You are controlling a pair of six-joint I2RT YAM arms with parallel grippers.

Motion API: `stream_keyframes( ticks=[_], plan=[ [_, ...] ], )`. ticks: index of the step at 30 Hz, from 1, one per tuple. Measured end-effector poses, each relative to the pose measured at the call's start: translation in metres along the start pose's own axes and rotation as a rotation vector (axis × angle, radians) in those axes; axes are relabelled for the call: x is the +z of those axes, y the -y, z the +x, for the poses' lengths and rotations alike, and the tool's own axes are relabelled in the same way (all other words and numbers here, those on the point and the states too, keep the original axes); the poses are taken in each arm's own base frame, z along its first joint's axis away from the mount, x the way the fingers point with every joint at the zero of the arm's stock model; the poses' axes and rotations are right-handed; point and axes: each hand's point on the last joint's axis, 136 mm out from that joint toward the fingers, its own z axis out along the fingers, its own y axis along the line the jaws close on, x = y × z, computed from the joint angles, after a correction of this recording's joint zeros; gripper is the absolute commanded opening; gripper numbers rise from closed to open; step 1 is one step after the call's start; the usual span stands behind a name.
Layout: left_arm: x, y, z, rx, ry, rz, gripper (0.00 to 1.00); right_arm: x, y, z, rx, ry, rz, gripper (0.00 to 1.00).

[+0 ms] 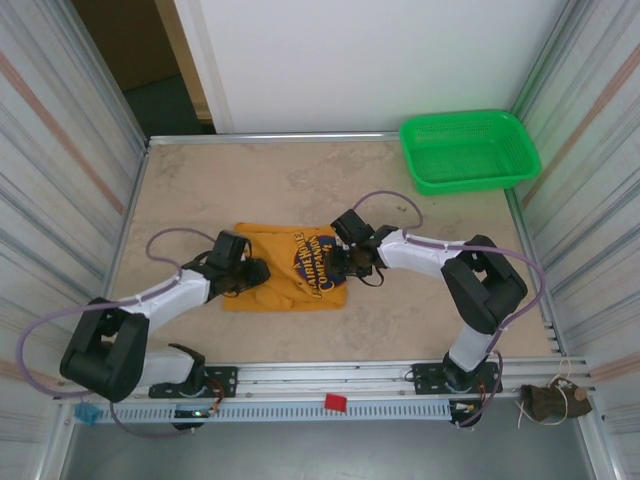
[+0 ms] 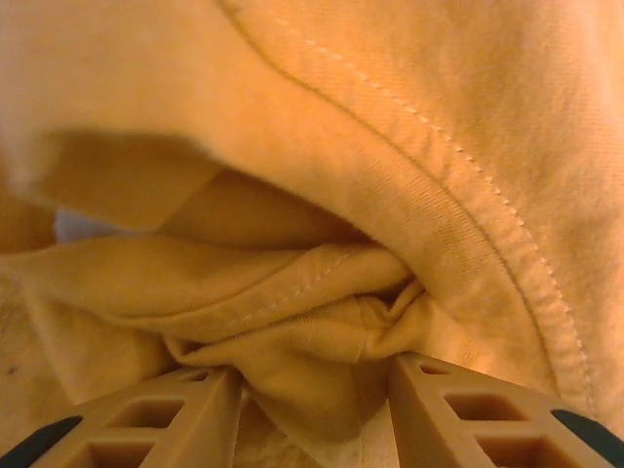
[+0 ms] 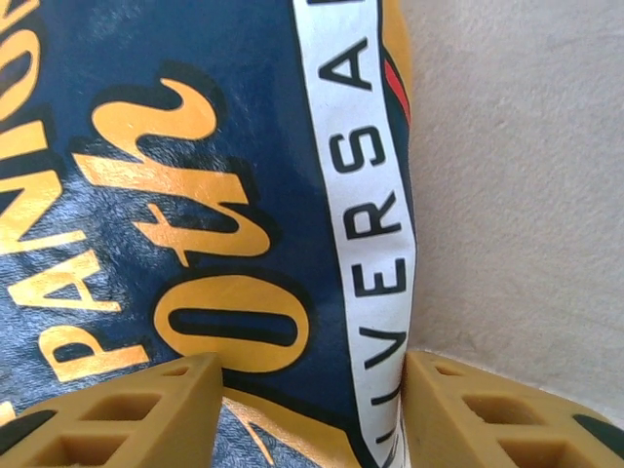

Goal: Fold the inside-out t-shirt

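The inside-out t-shirt (image 1: 285, 283) lies folded into a small mustard-orange rectangle at the middle of the table, its dark-and-white lettered print (image 1: 313, 260) facing up on the right half. My left gripper (image 1: 250, 275) is at the shirt's left end. In the left wrist view a gathered wad of the orange cloth (image 2: 322, 341) fills the gap of the left gripper (image 2: 314, 375), which is closing on it. My right gripper (image 1: 352, 262) is low over the shirt's right edge. In the right wrist view the right gripper (image 3: 312, 366) stands open, straddling the flat printed edge (image 3: 375, 244).
A green plastic basket (image 1: 468, 150) stands at the back right corner. The bare beige tabletop (image 1: 300, 180) stretches behind the shirt, with corrugated walls on both sides. A small red object (image 1: 336, 402) sits on the front rail between the arm bases.
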Motion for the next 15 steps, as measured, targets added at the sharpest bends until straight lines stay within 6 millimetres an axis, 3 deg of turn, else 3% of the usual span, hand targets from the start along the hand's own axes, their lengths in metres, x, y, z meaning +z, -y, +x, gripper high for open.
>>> stream_keyframes(
  ticks=[1,4,5,10,15],
  plan=[
    [0.003,0.000,0.000,0.006,0.002,-0.005,0.32,0.000,0.000,-0.002,0.007,0.005,-0.006,0.33],
    [0.012,0.000,0.002,0.015,-0.003,-0.019,0.04,0.003,0.007,-0.003,0.043,0.008,-0.013,0.00],
    [0.014,0.001,0.002,0.015,0.000,-0.015,0.00,0.005,0.010,-0.003,0.059,0.006,-0.013,0.00],
    [0.009,0.014,-0.004,0.039,0.019,0.015,0.00,0.006,0.030,-0.005,0.112,0.013,-0.006,0.00],
    [-0.018,0.032,-0.014,0.031,0.079,0.096,0.00,-0.016,0.048,-0.012,0.158,0.062,-0.014,0.00]
  ],
)
